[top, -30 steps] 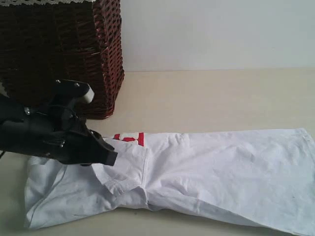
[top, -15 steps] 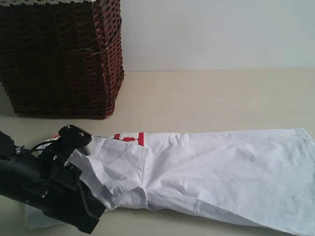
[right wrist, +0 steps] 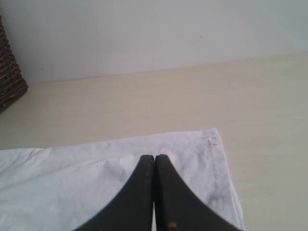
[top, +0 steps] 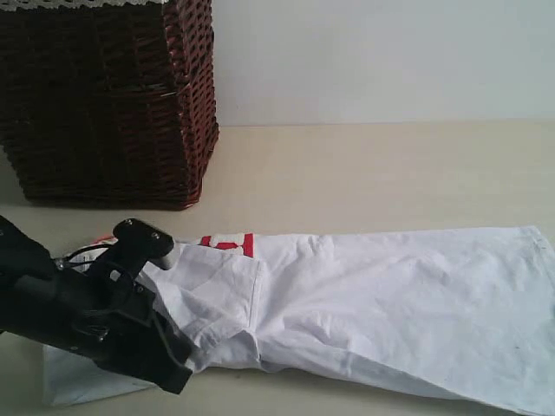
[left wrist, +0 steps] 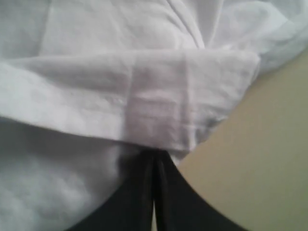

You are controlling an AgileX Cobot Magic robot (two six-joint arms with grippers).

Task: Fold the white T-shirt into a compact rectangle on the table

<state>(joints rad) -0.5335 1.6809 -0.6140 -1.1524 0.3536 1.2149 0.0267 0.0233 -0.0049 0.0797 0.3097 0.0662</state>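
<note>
Currently the white T-shirt lies spread along the bench. One sleeve fold is pinched in the clenched left claw; the right claw is clenched, tips together, over the hem corner

Dark brown wicker basket, back left, before pale wall

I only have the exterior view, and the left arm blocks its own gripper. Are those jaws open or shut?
Observer: Shut. The left wrist view shows the left gripper with its fingertips together at a hemmed edge of the white T-shirt. I can't tell whether cloth is pinched.
Operator: And the right gripper? It's out of my frame.
Observer: The right gripper is also shut, over the shirt near a stitched corner, with bare table beyond.
</note>
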